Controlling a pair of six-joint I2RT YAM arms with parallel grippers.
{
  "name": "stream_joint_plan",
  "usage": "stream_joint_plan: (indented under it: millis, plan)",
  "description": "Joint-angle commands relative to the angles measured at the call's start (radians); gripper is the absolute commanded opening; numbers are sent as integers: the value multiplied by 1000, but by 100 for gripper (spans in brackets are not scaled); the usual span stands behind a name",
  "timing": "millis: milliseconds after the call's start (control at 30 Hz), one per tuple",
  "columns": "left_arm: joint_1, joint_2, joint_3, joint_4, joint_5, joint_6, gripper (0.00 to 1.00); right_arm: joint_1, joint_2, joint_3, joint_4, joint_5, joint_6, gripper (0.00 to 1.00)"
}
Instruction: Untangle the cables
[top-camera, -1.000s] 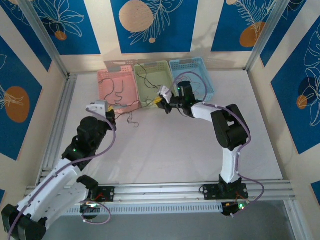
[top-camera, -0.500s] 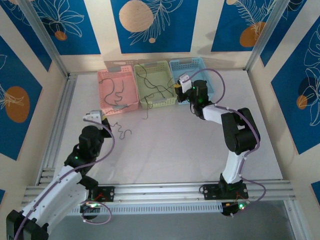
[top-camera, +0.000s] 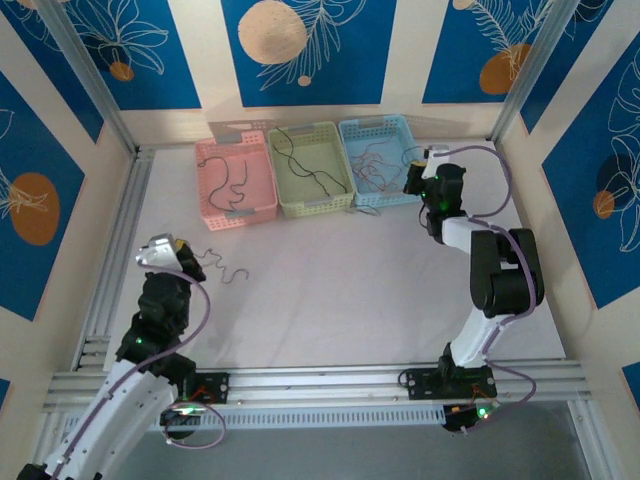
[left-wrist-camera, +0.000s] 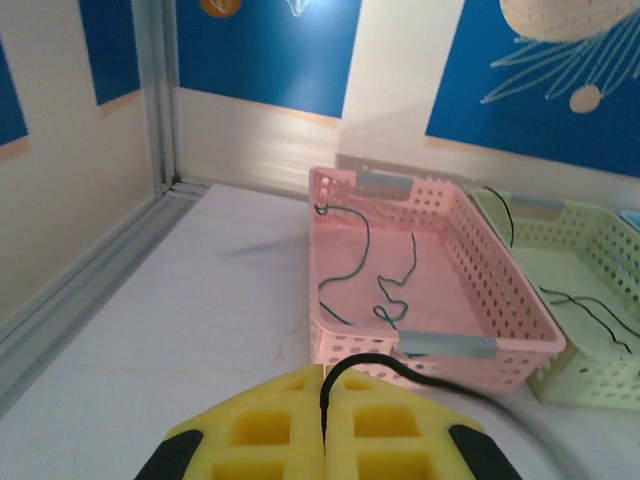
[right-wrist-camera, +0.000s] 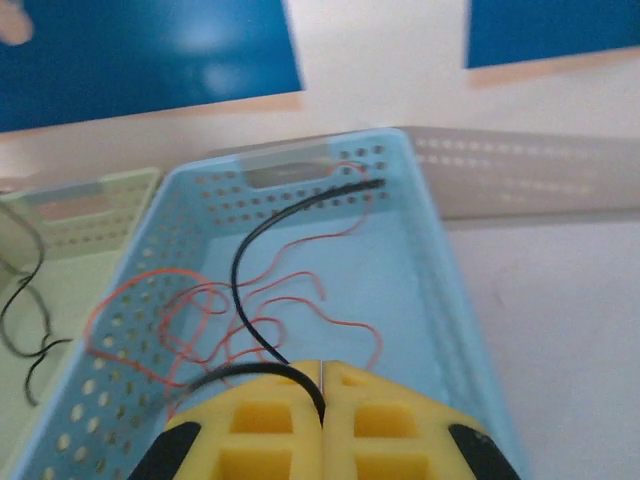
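Two black cables (right-wrist-camera: 236, 275), one pinched by left gripper (left-wrist-camera: 322, 400); other by right gripper (right-wrist-camera: 322, 395)

Dark cables (left-wrist-camera: 363, 245) lie in pink basket (top-camera: 240, 214) and green basket (top-camera: 318, 206), red cables (right-wrist-camera: 300, 297) in blue basket (top-camera: 375, 122).

cables (top-camera: 322, 183) in three baskets (top-camera: 317, 206), side by side

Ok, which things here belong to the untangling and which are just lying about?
In the job: black cable pinched in left hand; second black cable pinched in right hand; red cables in blue basket; dark cables in pink basket and green basket.
Just about: lavender arm cabling; wall panels.
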Motion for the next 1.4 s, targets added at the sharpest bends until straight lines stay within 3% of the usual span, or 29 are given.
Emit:
stream_joint_plan:
  millis: [0,200,267,400,600,733,900,1100,1133,1200,1367]
  plan:
    - [16,-3,-29,-3,-7,-23,0,21,-18,-6,33,-5,81,0]
    - [17,67,-53,87,98,-22,0,37,-23,-1,50,-41,51,0]
    - [17,103,-65,152,180,-22,0,35,-17,-1,91,-119,70,0]
    - [17,202,-69,287,369,-17,0,51,-11,-22,300,-388,89,0]
    - [14,404,-28,433,692,-20,0,146,-55,-21,285,-442,-47,0]
    - [0,494,-14,488,789,-27,0,169,-49,-13,290,-464,-65,0]
    - [-33,556,21,499,818,-23,0,184,-46,-11,304,-476,-67,0]
    - [-61,639,76,471,796,-17,60,203,-37,2,288,-474,-65,0]
    - [-65,641,79,466,783,-17,66,204,-36,6,280,-472,-64,0]
    - [-70,641,92,439,760,-15,72,206,-32,14,269,-472,-58,0]
    - [-78,641,131,382,737,-11,75,215,-28,22,269,-487,-47,0]
